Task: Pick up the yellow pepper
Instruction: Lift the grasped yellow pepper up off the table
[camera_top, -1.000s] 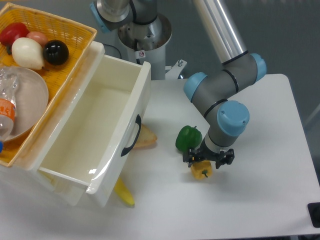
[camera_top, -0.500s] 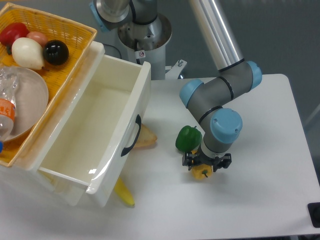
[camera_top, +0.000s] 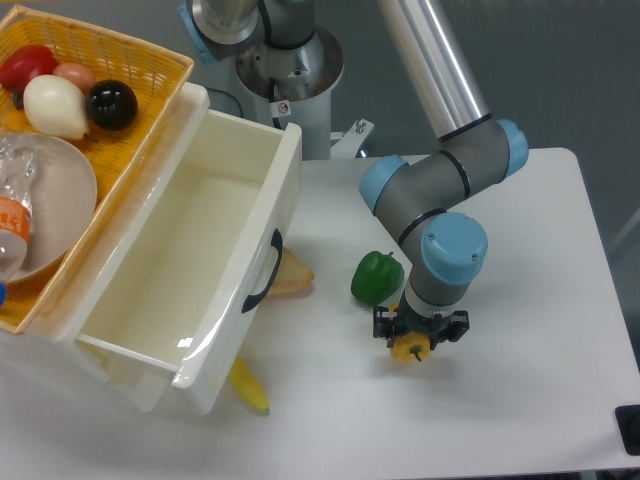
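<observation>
The yellow pepper (camera_top: 411, 350) lies on the white table, small and glossy with a dark stem showing at its front. My gripper (camera_top: 419, 333) points straight down right over it and covers its upper half. The black jaws are closing on the pepper, one on each side of it. The fingertips are hidden under the wrist. The green bell pepper (camera_top: 377, 278) sits just up and left of the gripper, close to the arm's wrist.
A white open drawer (camera_top: 190, 260) with a black handle stands to the left. A long yellow banana-like item (camera_top: 248, 386) pokes out below it and a tan wedge (camera_top: 290, 275) lies beside it. A yellow basket (camera_top: 150, 70) of items sits on top, far left.
My gripper has moved slightly right and lower over the yellow pepper and now covers more of it. The pepper has hardly shifted. The green pepper has not moved.
</observation>
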